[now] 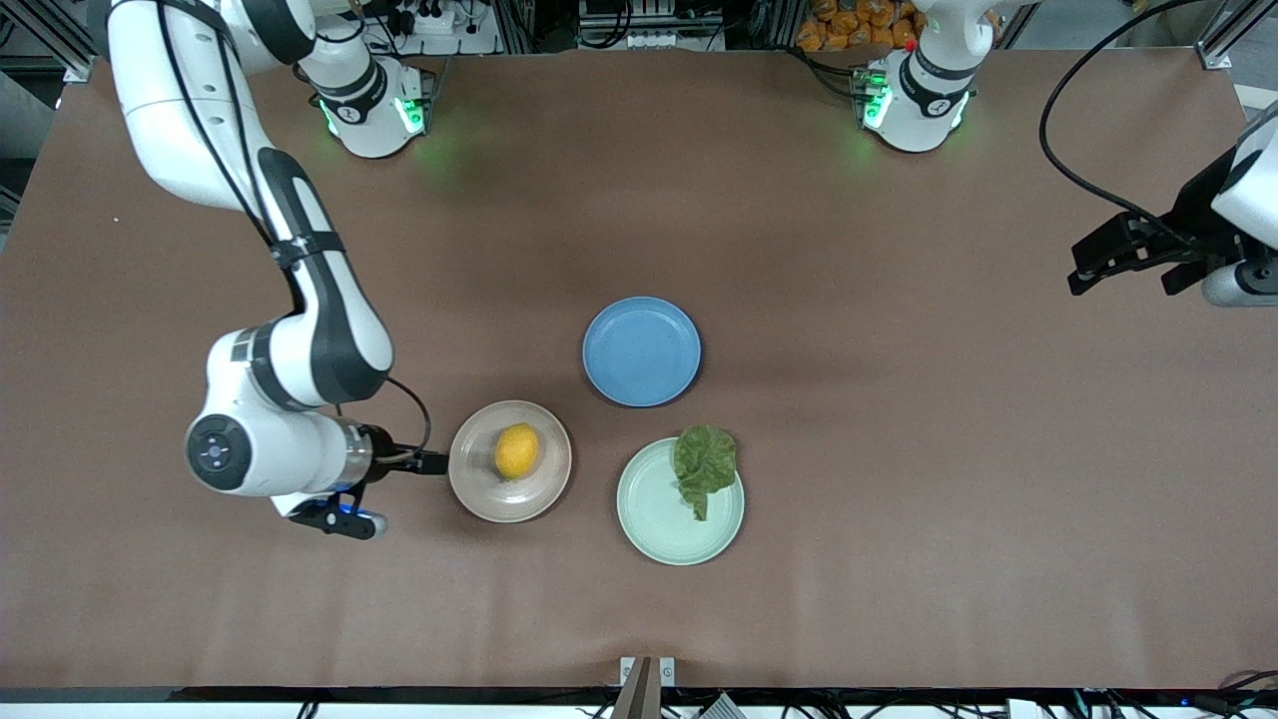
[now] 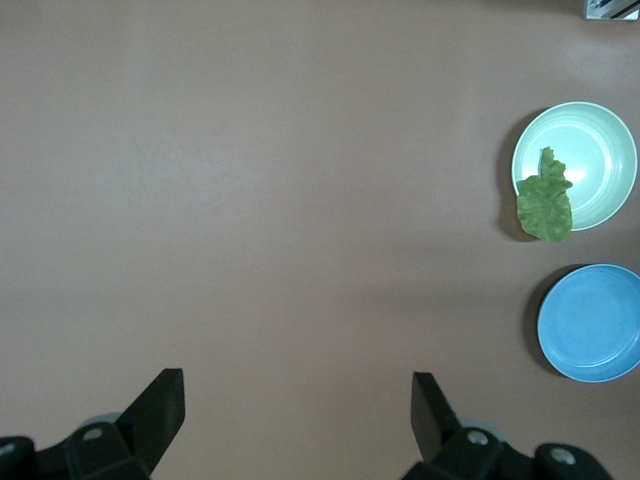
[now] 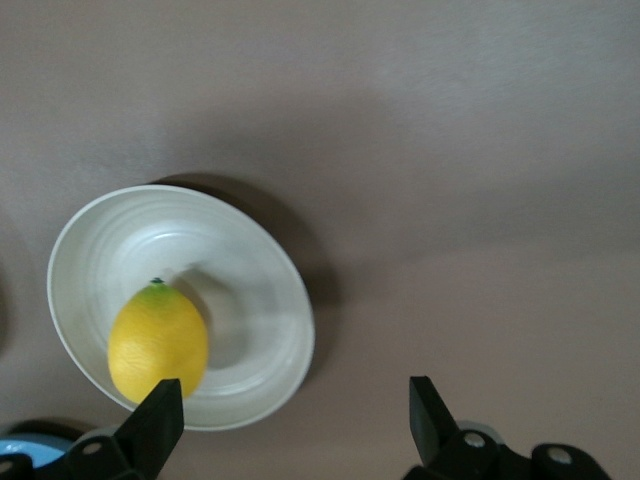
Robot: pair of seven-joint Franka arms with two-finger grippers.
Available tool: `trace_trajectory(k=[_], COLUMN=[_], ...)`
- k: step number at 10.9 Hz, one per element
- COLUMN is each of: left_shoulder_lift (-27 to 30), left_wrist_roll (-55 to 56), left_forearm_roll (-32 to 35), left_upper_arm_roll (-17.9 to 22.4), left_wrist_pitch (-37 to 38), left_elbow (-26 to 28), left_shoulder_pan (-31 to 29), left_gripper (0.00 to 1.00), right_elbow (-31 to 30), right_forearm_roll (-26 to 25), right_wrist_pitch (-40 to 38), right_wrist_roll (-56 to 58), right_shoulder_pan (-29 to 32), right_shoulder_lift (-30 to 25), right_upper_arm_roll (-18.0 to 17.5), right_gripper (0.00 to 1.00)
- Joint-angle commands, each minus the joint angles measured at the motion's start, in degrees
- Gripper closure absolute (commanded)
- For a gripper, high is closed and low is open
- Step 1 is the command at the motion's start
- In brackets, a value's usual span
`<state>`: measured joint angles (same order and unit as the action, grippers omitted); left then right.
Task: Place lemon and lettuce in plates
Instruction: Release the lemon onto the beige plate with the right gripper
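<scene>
The yellow lemon (image 1: 516, 450) (image 3: 158, 340) lies in the pale pink-beige plate (image 1: 479, 489) (image 3: 250, 290). On the mint green plate (image 1: 659, 519) (image 2: 595, 150) rests the dark green lettuce (image 1: 705, 464) (image 2: 545, 205), its leafy end overhanging the rim toward the blue plate. My right gripper (image 1: 424, 462) (image 3: 295, 405) hangs open and empty over the pink-beige plate's rim at the side toward the right arm's end of the table. My left gripper (image 1: 1108, 258) (image 2: 297, 400) waits open and empty, high over bare table at the left arm's end.
An empty blue plate (image 1: 641, 351) (image 2: 592, 322) sits farther from the front camera than the other two plates. The brown tabletop (image 1: 899, 449) stretches wide around them. A small bracket (image 1: 646, 671) stands at the table's near edge.
</scene>
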<state>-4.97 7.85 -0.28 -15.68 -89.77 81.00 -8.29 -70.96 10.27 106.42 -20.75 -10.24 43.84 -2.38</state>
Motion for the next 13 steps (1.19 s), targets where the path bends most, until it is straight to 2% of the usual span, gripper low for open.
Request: trace_trajectory(k=[1, 4, 8, 10, 11, 13], left_shoulder_lift=[3.65, 2.87, 2.07, 3.47, 4.35, 6.37], left_wrist_roll=[-0.73, -0.56, -1.69, -3.36, -3.45, -0.92], left_forearm_roll=[-1.57, -1.04, 0.27, -0.51, -0.51, -0.43], left_upper_arm_roll=[-0.76, -0.32, 0.03, -0.14, 0.29, 5.02], left_wrist_pitch=[0.99, 2.58, 2.14, 2.75, 3.8, 5.82], left_elbow=[1.62, 2.41, 1.71, 2.23, 2.15, 1.97], left_shoulder_pan=[-0.59, -1.55, -4.18, -5.15, -4.46, 1.67], left_gripper=[0.0, 0.0, 0.0, 0.0, 0.0, 0.0], right_elbow=[0.91, 0.91, 0.65, 0.73, 0.73, -0.32], right_forearm_roll=[0.81, 0.81, 0.72, -3.3, -4.11, -4.73], right_wrist_pitch=[-5.16, -7.27, -12.64, -12.64, -12.73, -12.91], right_wrist_roll=[4.48, 12.99, 18.01, 18.46, 18.55, 18.55], right_shoulder_pan=[4.6, 8.65, 12.7, 12.35, 13.05, 14.28], right_shoulder_lift=[-2.18, -5.16, -7.89, -9.38, -9.82, -13.5], right_upper_arm_roll=[-0.78, -0.34, -0.34, 0.1, 0.01, 0.1], right_gripper=[0.0, 0.0, 0.0, 0.0, 0.0, 0.0])
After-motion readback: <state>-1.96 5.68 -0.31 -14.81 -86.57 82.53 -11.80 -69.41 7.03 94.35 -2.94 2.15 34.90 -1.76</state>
